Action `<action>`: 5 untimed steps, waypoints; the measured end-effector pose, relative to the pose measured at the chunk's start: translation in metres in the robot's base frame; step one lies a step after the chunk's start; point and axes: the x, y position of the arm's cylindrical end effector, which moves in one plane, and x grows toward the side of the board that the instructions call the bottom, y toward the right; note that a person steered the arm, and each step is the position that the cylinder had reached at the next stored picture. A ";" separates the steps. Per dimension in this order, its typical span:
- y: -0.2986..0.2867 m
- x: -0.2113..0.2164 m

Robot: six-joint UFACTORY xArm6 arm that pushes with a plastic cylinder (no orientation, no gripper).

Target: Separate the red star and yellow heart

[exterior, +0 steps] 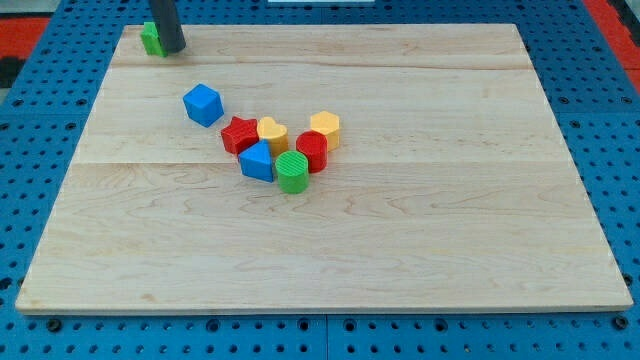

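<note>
The red star (238,134) and the yellow heart (272,133) lie side by side and touching, near the middle of the wooden board (450,200); the star is on the heart's left. My tip (172,50) is at the board's top left corner, far from both, right beside a green block (152,39).
A blue cube (203,104) lies up and left of the star. A blue block (257,161), a green cylinder (292,172), a red block (312,151) and a yellow block (325,129) crowd around the heart's lower and right sides.
</note>
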 end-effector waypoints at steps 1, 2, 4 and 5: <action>-0.002 -0.010; 0.001 -0.010; 0.065 0.000; 0.100 0.043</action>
